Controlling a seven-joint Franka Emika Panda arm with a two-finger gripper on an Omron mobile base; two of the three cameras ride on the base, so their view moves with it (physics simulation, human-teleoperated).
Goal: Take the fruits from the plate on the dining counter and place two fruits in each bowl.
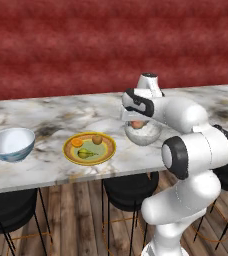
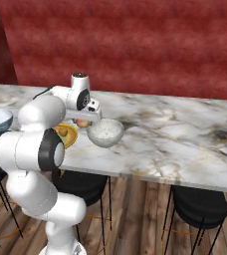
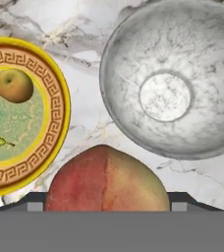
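Between the fingers of the gripper (image 3: 106,209): a pinkish-red fruit (image 3: 106,179), pinched.
Ahead of the hand lay the speckled bowl (image 3: 175,78); beside it sat the plate (image 3: 55,83) holding a brown fruit (image 3: 14,85).

The left base view looks forward and down from behind the arm, which fills its lower right; the counter (image 1: 46,167) crosses mid-frame with the plate (image 1: 89,148) near centre. The right base view faces the same counter from the other side, arm at lower left. Both share the speckled bowl (image 2: 105,132). The hand view looks steeply down from close above, bowl upper right, plate at the left edge.
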